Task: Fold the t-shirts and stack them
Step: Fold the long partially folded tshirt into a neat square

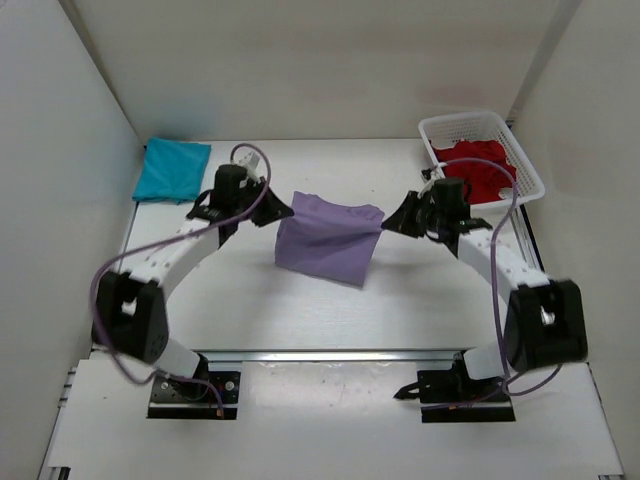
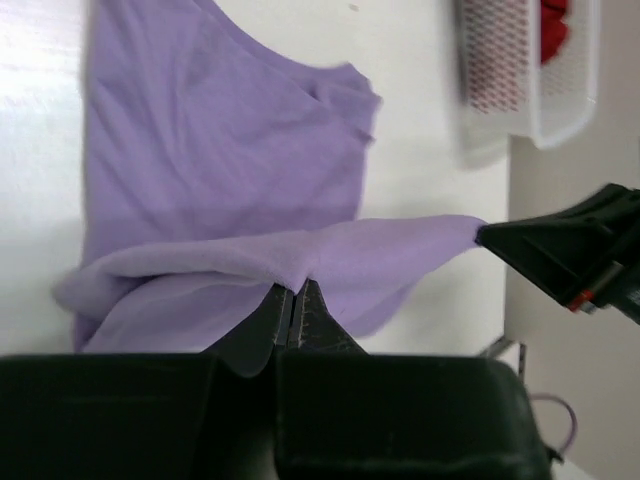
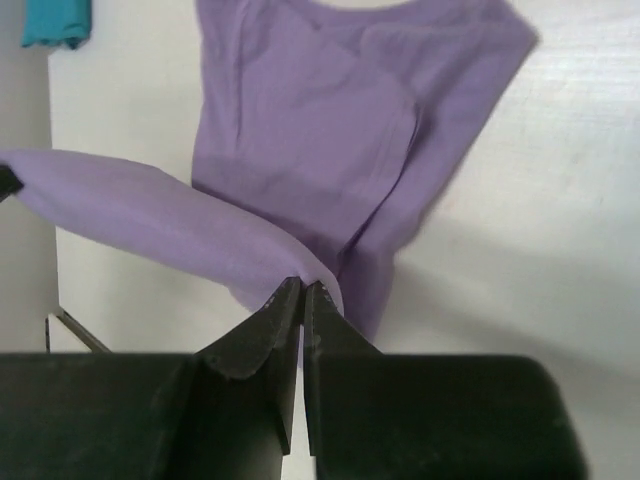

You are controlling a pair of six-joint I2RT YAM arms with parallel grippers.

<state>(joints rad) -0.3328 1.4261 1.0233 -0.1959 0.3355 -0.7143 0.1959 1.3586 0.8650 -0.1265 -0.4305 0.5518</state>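
A lavender t-shirt (image 1: 328, 240) hangs stretched between both grippers above the middle of the table, its lower part draping down to the surface. My left gripper (image 1: 283, 211) is shut on the left end of its near edge, and my right gripper (image 1: 388, 224) is shut on the right end of its near edge. In the left wrist view the left gripper (image 2: 293, 289) pinches the cloth edge of the lavender t-shirt (image 2: 220, 160). The right gripper (image 3: 302, 286) in its wrist view pinches the lavender t-shirt (image 3: 320, 120) the same way. A teal t-shirt (image 1: 172, 170) lies folded at the back left. A dark red t-shirt (image 1: 480, 170) sits bunched in the basket.
A white mesh basket (image 1: 520, 150) stands at the back right corner, also visible as the basket (image 2: 530, 90) in the left wrist view. White walls enclose the table on the left, back and right. The arm bases (image 1: 195, 385) stand at the near edge.
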